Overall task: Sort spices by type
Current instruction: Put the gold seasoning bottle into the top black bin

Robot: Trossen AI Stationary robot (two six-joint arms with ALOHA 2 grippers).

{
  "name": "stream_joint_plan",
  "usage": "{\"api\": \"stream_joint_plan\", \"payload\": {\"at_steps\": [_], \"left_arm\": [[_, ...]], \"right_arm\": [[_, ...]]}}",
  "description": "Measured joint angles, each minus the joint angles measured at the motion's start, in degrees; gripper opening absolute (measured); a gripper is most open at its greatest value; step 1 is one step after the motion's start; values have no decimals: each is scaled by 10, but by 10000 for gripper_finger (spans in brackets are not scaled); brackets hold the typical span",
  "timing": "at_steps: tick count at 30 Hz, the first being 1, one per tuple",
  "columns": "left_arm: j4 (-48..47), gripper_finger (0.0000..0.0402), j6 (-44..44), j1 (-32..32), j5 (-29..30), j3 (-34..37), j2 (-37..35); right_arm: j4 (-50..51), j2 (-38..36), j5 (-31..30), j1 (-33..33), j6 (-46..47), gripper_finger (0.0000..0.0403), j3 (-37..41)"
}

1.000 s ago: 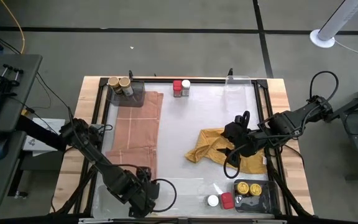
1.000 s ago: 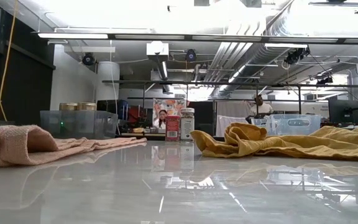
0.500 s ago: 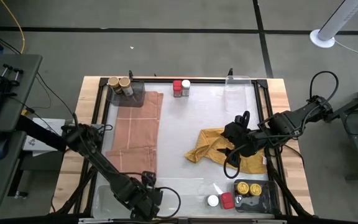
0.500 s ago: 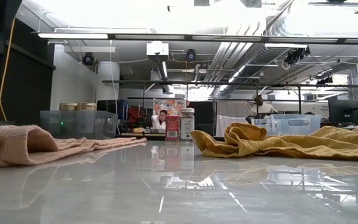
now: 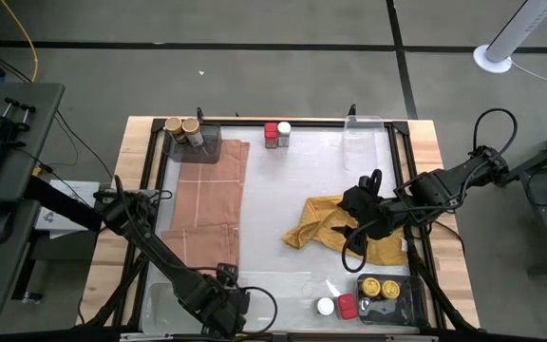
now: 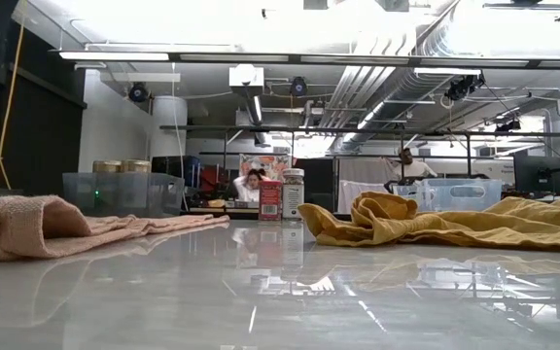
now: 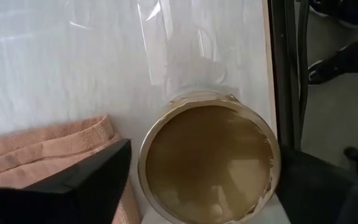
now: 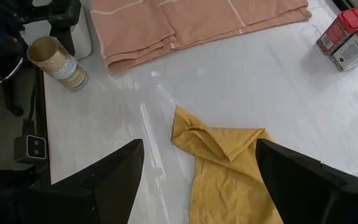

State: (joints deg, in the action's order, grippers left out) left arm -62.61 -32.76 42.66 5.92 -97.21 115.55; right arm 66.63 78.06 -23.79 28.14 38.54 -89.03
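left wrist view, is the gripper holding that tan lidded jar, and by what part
Cannot be told: the left gripper straddles the lid end of the small tan-lidded cylindrical spice jar, but a real grip does not show.

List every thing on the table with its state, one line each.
Tan-lidded cylindrical spice jar: upright between the left tool's fingers.
Left tool: open, astride that jar.
Mustard-yellow fabric cloth: crumpled.
Right tool: open, empty, over that cloth.
Salmon fabric cloth: folded flat.
Red-lidded jar and white-lidded jar at the far edge: upright, side by side.
Two tan-lidded jars in the clear plastic tray: upright.
Two gold-lidded jars in the near tray: upright.
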Motion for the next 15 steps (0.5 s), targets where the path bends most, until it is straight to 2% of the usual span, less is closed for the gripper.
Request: {"api": "stream_joint_plan", "payload": {"at_steps": [6,11,15], "left_arm": [[6,234,-2,-9,-4,0,0],[5,234,-2,-34,-10,0,-10],[-49,234,-28,-76,15,-14,-61]], "right_arm": [[1,0,0,0,0,305,0],[16,0,0,0,-8,305,0],[19,0,-1,0,-16,305,0]]}}
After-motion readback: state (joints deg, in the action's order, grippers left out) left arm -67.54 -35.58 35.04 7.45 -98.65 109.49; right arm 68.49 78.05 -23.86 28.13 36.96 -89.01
